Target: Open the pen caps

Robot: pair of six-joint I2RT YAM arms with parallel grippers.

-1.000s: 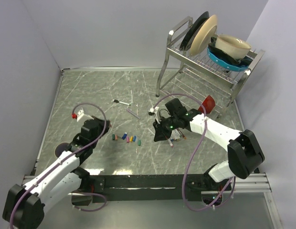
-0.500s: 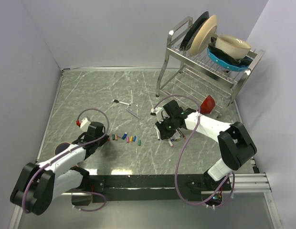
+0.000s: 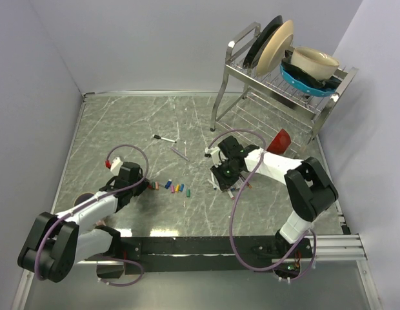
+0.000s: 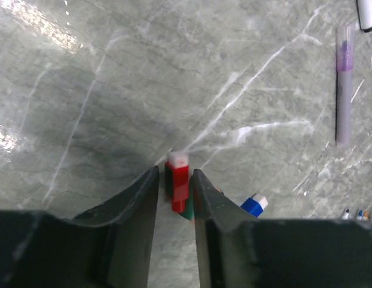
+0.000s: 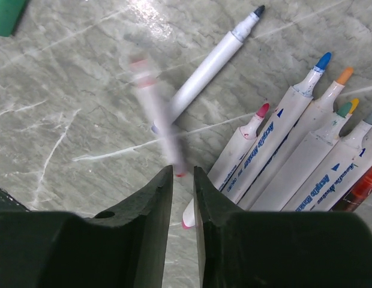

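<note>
On the veined, grey stone-patterned table (image 4: 114,90), a stubby red cylindrical pen cap (image 4: 179,183) is flanked by the left gripper (image 4: 175,174) – its dark fingers parted narrowly, a sliver of gap showing – while a thin, blurred white pen (image 5: 159,120) is met at its lower end by the barely parted right gripper (image 5: 183,171), whether pinched cannot be told.

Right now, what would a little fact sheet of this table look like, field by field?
Surface: grey marbled table
Left gripper: red cap between its fingers; grip unclear
Right gripper: blurred pen at its fingertips; grip unclear
Uncapped pens: bundled beside right gripper
Loose caps: short row mid-table
Dish rack: far right
</note>
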